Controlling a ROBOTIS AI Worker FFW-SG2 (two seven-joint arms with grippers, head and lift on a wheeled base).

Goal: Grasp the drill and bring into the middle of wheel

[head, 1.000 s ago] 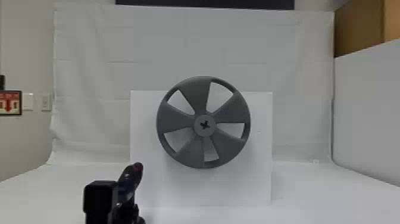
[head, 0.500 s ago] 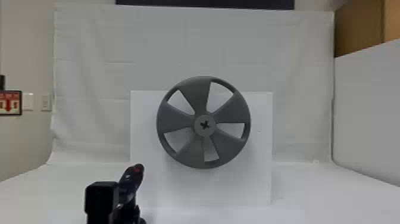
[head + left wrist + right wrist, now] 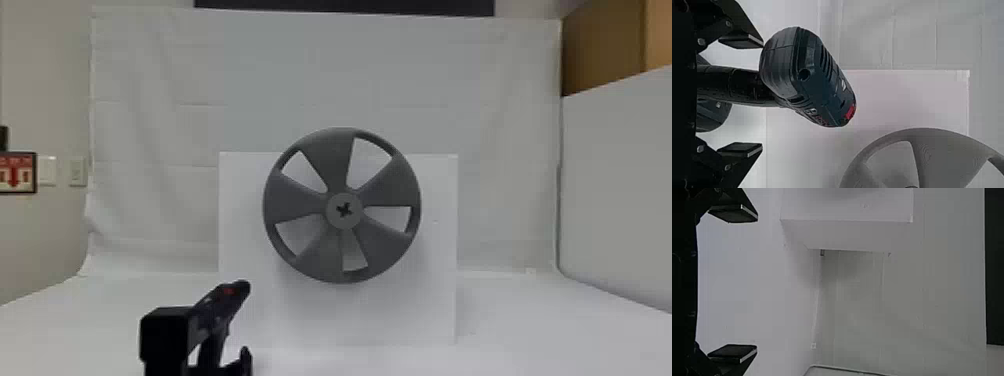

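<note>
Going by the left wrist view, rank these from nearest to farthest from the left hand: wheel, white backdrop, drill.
1. Drill: right at the left hand, its handle between the open fingers.
2. Wheel: ahead and to the hand's right, upright before the white board.
3. White backdrop: hanging behind the board.

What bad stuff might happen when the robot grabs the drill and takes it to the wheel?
1. The left gripper is open, with the drill's handle between its fingers. If one finger touches first, it might knock the drill over.
2. The fingers don't grip the handle, so lifting too early could leave the drill behind.
3. The wheel has wide blades around its small middle, so a crooked move might bump a blade.
</note>
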